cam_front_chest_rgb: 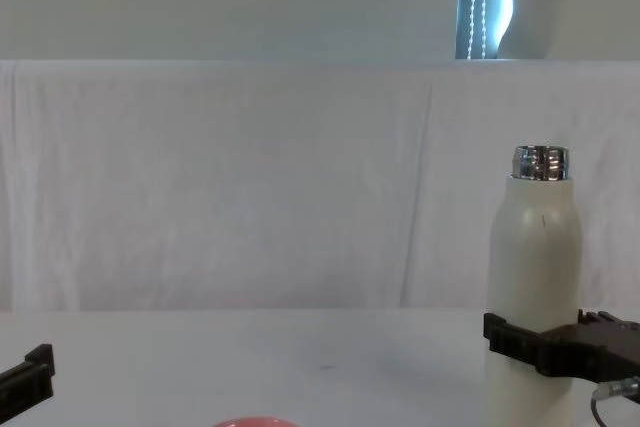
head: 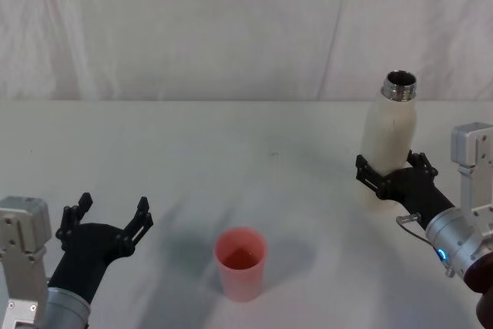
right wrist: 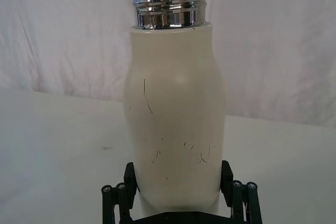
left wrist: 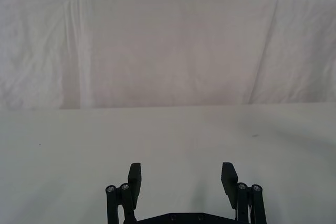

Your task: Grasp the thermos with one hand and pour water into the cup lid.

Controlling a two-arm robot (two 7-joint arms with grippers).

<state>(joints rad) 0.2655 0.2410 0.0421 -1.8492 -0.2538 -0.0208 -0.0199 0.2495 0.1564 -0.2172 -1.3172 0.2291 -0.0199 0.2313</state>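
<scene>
Thermos [head: 390, 130] upright at table's right, right gripper [head: 394, 172] around its lower body, jaws seemingly pressed against it.
Pouring not yet begun: cup lid [head: 240, 263] stands well apart at centre; left gripper [head: 109, 216] parked, spread wide.

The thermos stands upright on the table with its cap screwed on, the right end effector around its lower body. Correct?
Not quite. The thermos has no cap: the head view shows its steel neck open. It does stand upright on the table, with the right end effector around its lower body.
</scene>
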